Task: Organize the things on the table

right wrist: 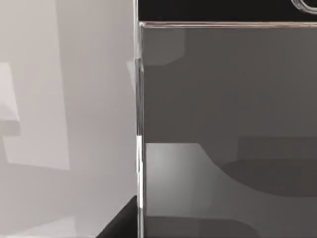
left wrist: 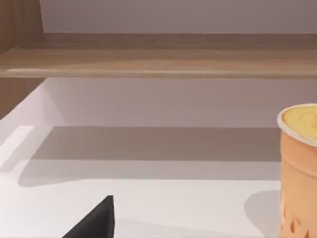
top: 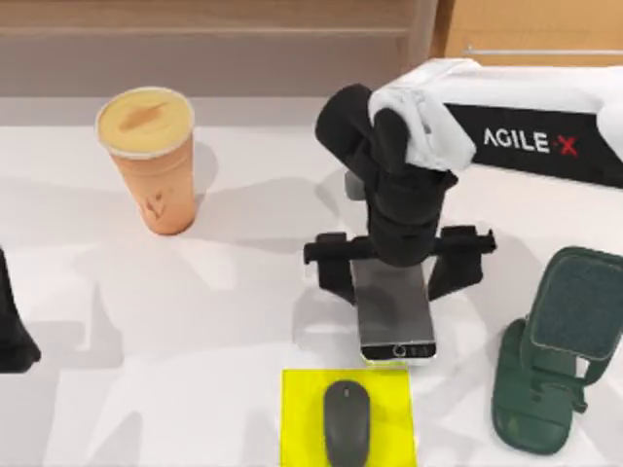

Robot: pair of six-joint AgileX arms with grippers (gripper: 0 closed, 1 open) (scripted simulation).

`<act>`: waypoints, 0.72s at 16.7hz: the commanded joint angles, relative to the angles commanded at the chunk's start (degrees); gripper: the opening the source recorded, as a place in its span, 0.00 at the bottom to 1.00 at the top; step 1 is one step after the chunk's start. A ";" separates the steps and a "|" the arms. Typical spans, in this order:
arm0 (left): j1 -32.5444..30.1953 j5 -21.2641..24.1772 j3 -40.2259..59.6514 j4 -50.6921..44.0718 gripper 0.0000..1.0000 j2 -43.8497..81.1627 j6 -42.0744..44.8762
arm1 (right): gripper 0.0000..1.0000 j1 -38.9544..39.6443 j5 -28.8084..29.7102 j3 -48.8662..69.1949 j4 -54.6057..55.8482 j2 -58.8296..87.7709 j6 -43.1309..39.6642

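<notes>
The black-screened, silver-edged smartphone (top: 394,316) is held in the right claw (top: 397,268), whose fingers are closed on its sides. Just beyond the phone's lower end, a dark grey oval mouse (top: 348,421) rests on a yellow square pad (top: 297,389). Far to the claw's left stands the open orange paper cup (top: 151,161). The left claw (top: 12,331) is parked at the table's left edge; I cannot tell its state.

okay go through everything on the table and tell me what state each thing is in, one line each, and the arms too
Paper cup: upright, no lid.
Smartphone: flat, screen up, between the right end effector's fingers.
Mouse: resting on the yellow pad.
Green stand: free at the table's right.
Right end effector: closed on the smartphone, holding it.
Left end effector: idle at the table's left edge.
</notes>
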 joint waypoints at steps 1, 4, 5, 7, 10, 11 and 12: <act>0.00 0.00 0.00 0.00 1.00 0.00 0.00 | 0.00 0.04 -0.01 0.57 -0.95 -0.37 -0.06; 0.00 0.00 0.00 0.00 1.00 0.00 0.00 | 0.00 0.05 -0.04 1.81 -3.02 -1.29 -0.14; 0.00 0.00 0.00 0.00 1.00 0.00 0.00 | 0.00 0.05 -0.04 1.81 -3.02 -1.29 -0.14; 0.00 0.00 0.00 0.00 1.00 0.00 0.00 | 0.00 0.05 -0.06 1.67 -2.88 -1.03 -0.04; 0.00 0.00 0.00 0.00 1.00 0.00 0.00 | 0.00 1.46 1.55 1.58 -3.22 -2.52 1.85; 0.00 0.00 0.00 0.00 1.00 0.00 0.00 | 0.00 2.78 3.06 0.99 -3.56 -3.93 3.61; 0.00 0.00 0.00 0.00 1.00 0.00 0.00 | 0.00 4.49 5.00 0.39 -3.98 -5.80 5.92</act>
